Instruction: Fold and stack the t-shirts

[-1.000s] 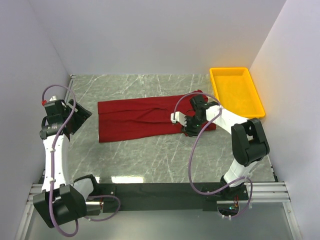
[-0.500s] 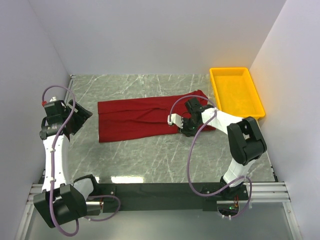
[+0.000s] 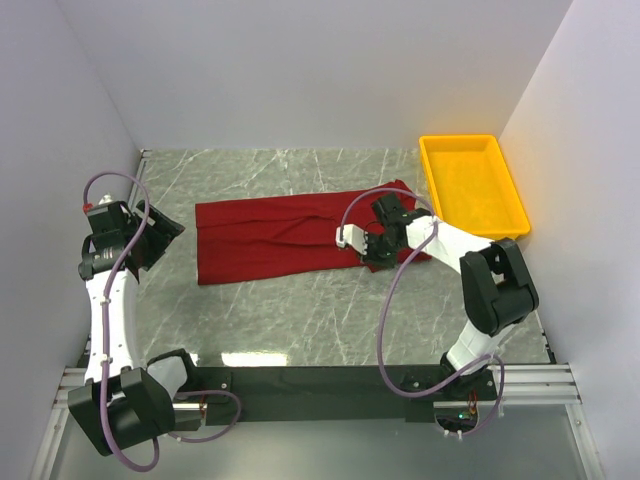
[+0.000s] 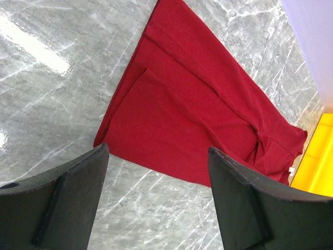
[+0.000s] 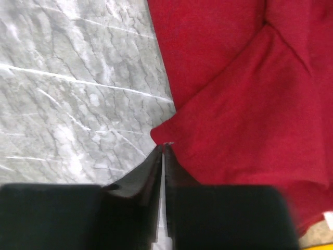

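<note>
Bright, even overhead light filled all three views and left only faint, soft shadows. On the glossy desk (image 3: pixel 300 310) a white glare patch lay near the arms' bases in the top view, and a streak burned out the upper left of the left wrist view. The t-shirt (image 3: pixel 270 235) stayed saturated red, its folds gently shaded. The left claw (image 4: pixel 157 151) and right claw (image 5: pixel 163 147) loomed dark and soft-edged.
</note>
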Action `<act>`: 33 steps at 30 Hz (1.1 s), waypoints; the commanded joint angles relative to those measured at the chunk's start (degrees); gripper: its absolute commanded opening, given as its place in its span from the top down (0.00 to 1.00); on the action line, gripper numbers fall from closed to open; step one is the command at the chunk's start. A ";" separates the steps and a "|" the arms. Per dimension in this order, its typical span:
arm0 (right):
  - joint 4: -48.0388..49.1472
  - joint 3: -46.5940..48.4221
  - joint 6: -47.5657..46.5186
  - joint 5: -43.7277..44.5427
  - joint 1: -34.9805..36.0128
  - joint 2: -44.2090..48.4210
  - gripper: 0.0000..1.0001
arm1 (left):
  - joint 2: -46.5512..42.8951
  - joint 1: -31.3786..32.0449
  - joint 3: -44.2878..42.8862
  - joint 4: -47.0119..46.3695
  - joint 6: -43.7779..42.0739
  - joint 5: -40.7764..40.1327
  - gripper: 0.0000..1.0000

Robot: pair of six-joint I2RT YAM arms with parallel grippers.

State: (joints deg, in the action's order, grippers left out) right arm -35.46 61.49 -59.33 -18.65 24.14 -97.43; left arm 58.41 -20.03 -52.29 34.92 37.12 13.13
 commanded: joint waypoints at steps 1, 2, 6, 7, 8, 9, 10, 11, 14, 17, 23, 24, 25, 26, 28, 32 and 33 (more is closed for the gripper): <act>-1.18 1.52 0.62 -1.12 0.12 3.03 0.85 | -0.76 -0.36 -0.44 -1.61 0.14 1.38 0.18; -1.36 1.44 0.62 -1.12 0.29 2.86 0.80 | -0.76 -0.36 -0.44 -1.69 0.14 1.46 0.18; -0.49 -0.23 2.37 -0.77 1.08 1.72 0.72 | -0.76 -0.45 -0.44 -1.78 0.32 1.64 0.18; 0.04 -0.41 3.33 -0.68 1.52 1.19 0.67 | -0.67 -0.45 -0.53 -1.78 0.32 1.73 0.18; 0.39 -0.58 3.78 -0.68 1.70 1.01 0.64 | -0.67 -0.53 -0.62 -1.87 0.32 1.73 0.18; 0.57 -0.85 4.22 -0.42 1.96 0.66 0.62 | -0.58 -0.53 -0.53 -1.87 0.32 1.73 0.18; 1.44 -1.02 5.09 0.02 2.14 -0.04 0.60 | -0.58 -0.53 -0.62 -1.87 0.23 1.82 0.18; 1.80 -1.11 5.36 0.46 2.49 -0.39 0.60 | -0.58 -0.53 -0.53 -1.96 0.32 1.73 0.19; 2.50 -0.68 6.59 1.16 2.58 -1.89 0.59 | -0.58 -0.53 -0.53 -1.78 0.32 1.91 0.19; 3.20 -0.94 7.30 2.57 2.93 -3.20 0.60 | -0.67 -0.62 -0.44 -1.69 0.14 1.82 0.18; 4.96 -2.25 7.74 5.46 2.93 -3.91 0.63 | -1.20 -0.80 0.26 -1.78 0.14 1.82 0.18; 5.31 -2.34 7.74 5.65 2.93 -3.74 0.64 | -1.28 -0.89 0.26 -1.78 0.14 1.99 0.18; 5.49 -2.52 7.74 5.65 3.02 -3.65 0.67 | -1.28 -0.89 0.52 -1.87 0.23 2.08 0.18; 5.41 -2.52 7.74 5.73 2.93 -3.65 0.69 | -1.28 -0.97 0.53 -1.96 0.23 2.08 0.19; 5.23 -2.43 7.74 5.73 3.02 -3.56 0.81 | -1.20 -1.06 0.53 -1.96 0.23 2.17 0.19; 4.18 -2.08 7.56 5.21 2.93 -2.16 0.99 | -1.20 -1.15 0.17 -1.70 -0.03 2.08 0.19; 3.22 -1.91 7.48 4.69 2.84 -1.63 1.00 | -1.20 -1.24 0.17 -1.61 -0.12 2.08 0.19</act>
State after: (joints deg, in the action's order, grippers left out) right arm -30.50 60.71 -51.90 -14.20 26.76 -100.42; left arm 58.30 -20.80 -51.96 34.59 37.12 14.20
